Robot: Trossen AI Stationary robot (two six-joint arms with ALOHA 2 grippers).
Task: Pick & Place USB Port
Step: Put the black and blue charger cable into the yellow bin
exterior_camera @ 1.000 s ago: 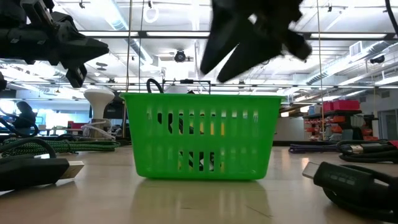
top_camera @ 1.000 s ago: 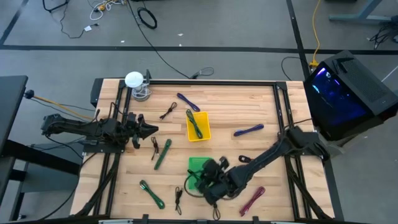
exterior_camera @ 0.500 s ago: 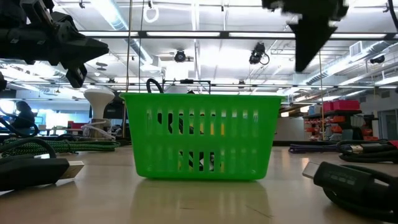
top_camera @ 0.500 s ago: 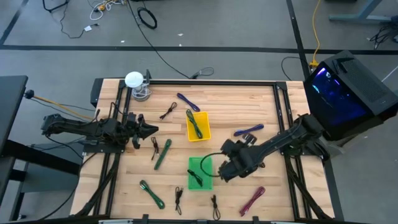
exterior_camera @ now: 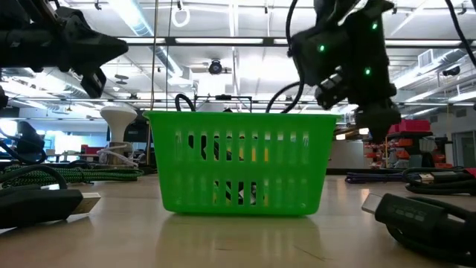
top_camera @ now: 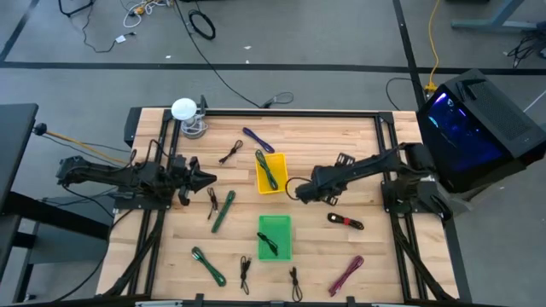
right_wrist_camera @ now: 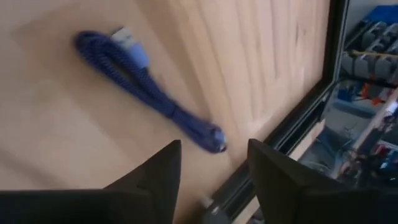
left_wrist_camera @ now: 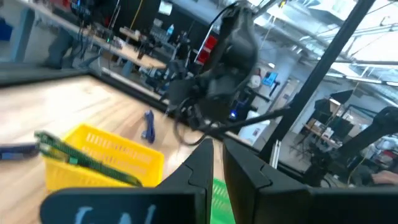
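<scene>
Your left gripper [top_camera: 207,178] hangs over the table's left side, fingers nearly together, grasping nothing visible. Next, a green cable [top_camera: 223,211]. Centre: the yellow basket [top_camera: 272,173] holding a green cable, and nearer you the green basket [top_camera: 275,236] holding a black cable. Your right gripper [top_camera: 300,191], beside the yellow basket, is partly open and empty. Rightmost: a blue USB cable [right_wrist_camera: 148,92] and a red cable [top_camera: 345,222].
</scene>
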